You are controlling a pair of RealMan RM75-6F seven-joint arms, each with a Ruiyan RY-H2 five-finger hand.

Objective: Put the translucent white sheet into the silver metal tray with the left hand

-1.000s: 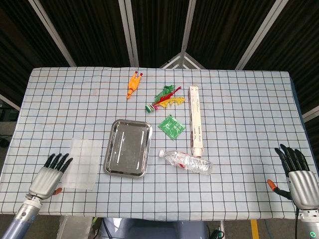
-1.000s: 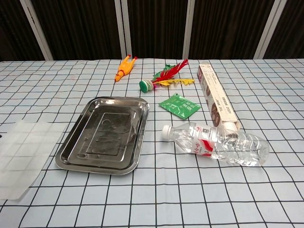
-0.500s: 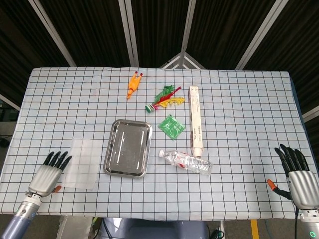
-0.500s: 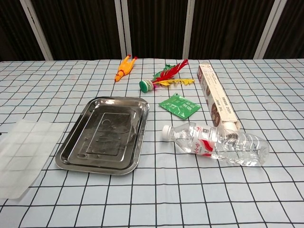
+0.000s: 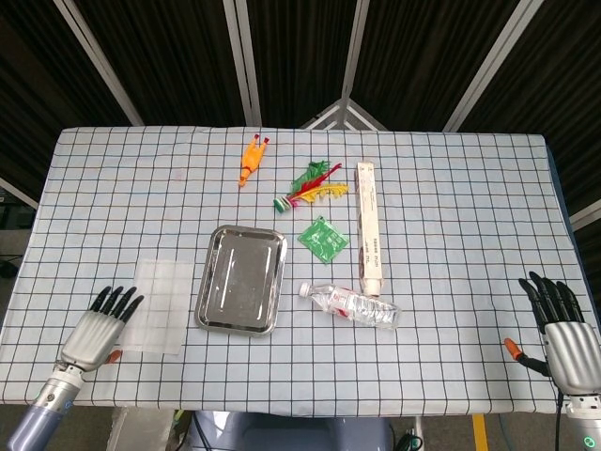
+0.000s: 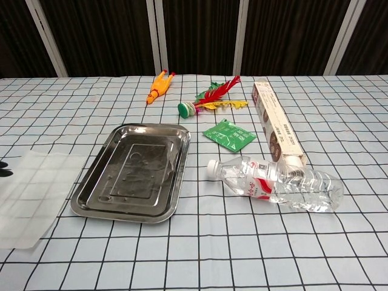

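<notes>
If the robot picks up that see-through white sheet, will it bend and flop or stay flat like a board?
Probably flop. The sheet looks very thin: the cloth's grid lines show through it, and it lies flat on the table. Lying so flat, its edge may be hard for the left hand to get under, so it might slide instead. It is likely very light too.

Table (image 5: 488, 188) under blue-white checked cloth. On it: translucent white sheet (image 5: 160, 305) at left, silver metal tray (image 5: 241, 291) just beside it, clear water bottle (image 5: 352, 304) lying flat, green packet (image 5: 323, 236), long box (image 5: 369, 225), feather shuttlecock (image 5: 308, 185), rubber chicken (image 5: 251, 159).
</notes>
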